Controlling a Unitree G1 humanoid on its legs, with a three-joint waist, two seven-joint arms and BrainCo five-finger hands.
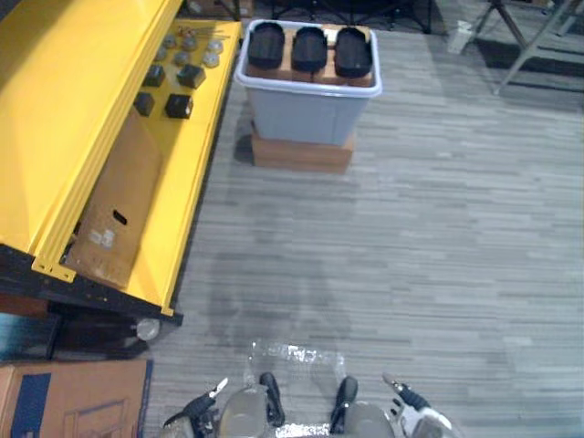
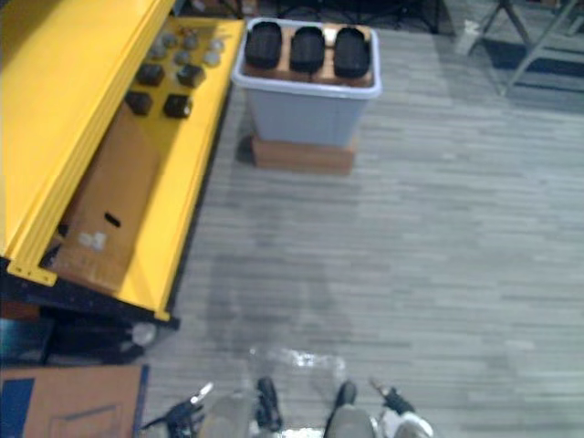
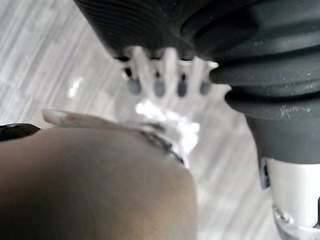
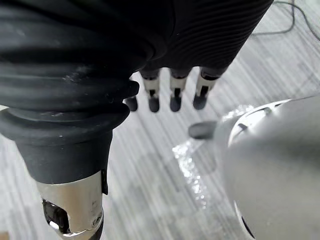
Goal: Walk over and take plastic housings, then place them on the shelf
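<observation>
Up at 12 o'clock: three black oval plastic housings [image 1: 309, 49], side by side in a row from 9 to 3, long sides running 12 to 6, on top of a grey plastic bin [image 1: 306, 114] on a flat brown box [image 1: 301, 153]. At 10 o'clock, a yellow metal shelf [image 1: 55, 119]. Low over the grey plank floor [image 1: 411, 228], left hand [image 3: 159, 70] and right hand [image 4: 174, 95], fingers straight, a little apart, holding nothing.

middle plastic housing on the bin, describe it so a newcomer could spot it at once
Right of the long yellow shelf stands a grey bin with a white rim. On a brown board across its top lie three black oval housings in a row. The one wanted is the middle housing, with a twin on each side.
</observation>
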